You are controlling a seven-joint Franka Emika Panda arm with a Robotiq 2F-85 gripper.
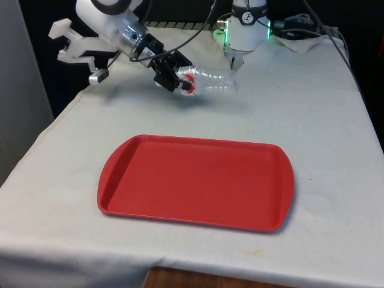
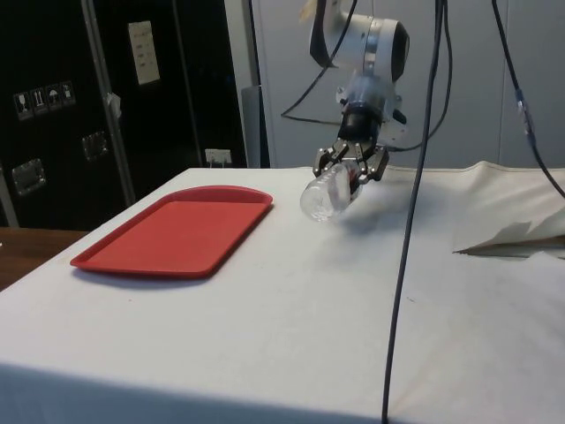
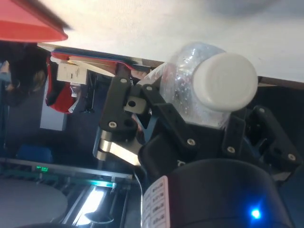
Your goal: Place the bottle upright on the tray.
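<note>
My gripper (image 1: 174,73) is shut on a clear plastic bottle (image 1: 211,81) near its neck, where a red label shows. The bottle lies almost level, its base pointing to the front view's right, and hangs just above the cloth with a shadow under it. From the side, the gripper (image 2: 351,168) holds the bottle (image 2: 325,196) tilted with its base low. In the wrist view the white cap (image 3: 225,85) sits between the black fingers (image 3: 127,102). The red tray (image 1: 198,180) lies bare on the near half of the table, apart from the bottle; its short edge (image 2: 177,234) faces the side camera.
A crumpled white fold (image 1: 303,41) lies at the table's far corner on the front view's right. Black cables (image 2: 404,265) hang down in front of the side camera. The table's near edge (image 1: 180,264) runs just past the tray.
</note>
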